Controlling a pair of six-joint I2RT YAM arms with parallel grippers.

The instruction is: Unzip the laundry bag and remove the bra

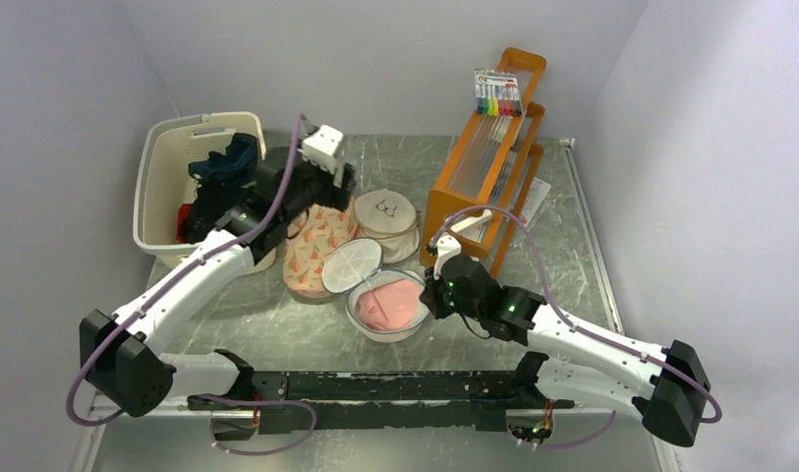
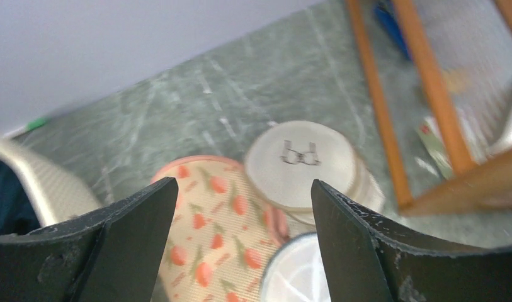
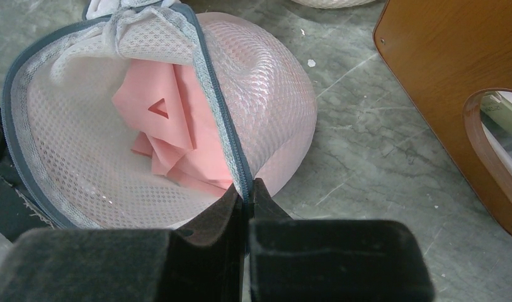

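Note:
The white mesh laundry bag (image 1: pixel 395 329) lies unzipped at the table's middle, its round lid (image 1: pixel 351 264) flipped up to the left. A pink bra (image 3: pixel 171 126) lies folded inside the open bowl. My right gripper (image 3: pixel 248 187) is shut on the bag's grey zipper rim (image 3: pixel 218 113) at its near right edge. My left gripper (image 2: pixel 244 189) hangs open and empty over the peach patterned bag (image 2: pixel 209 233), behind and to the left of the laundry bag, whose white lid (image 2: pixel 294 270) shows at the bottom of the left wrist view.
A beige round bag with a glasses print (image 1: pixel 385 211) sits behind the laundry bag. A cream basket of clothes (image 1: pixel 169 157) stands at the back left. An orange wooden rack (image 1: pixel 484 167) with a marker pack (image 1: pixel 498 93) stands at the back right, close to my right arm.

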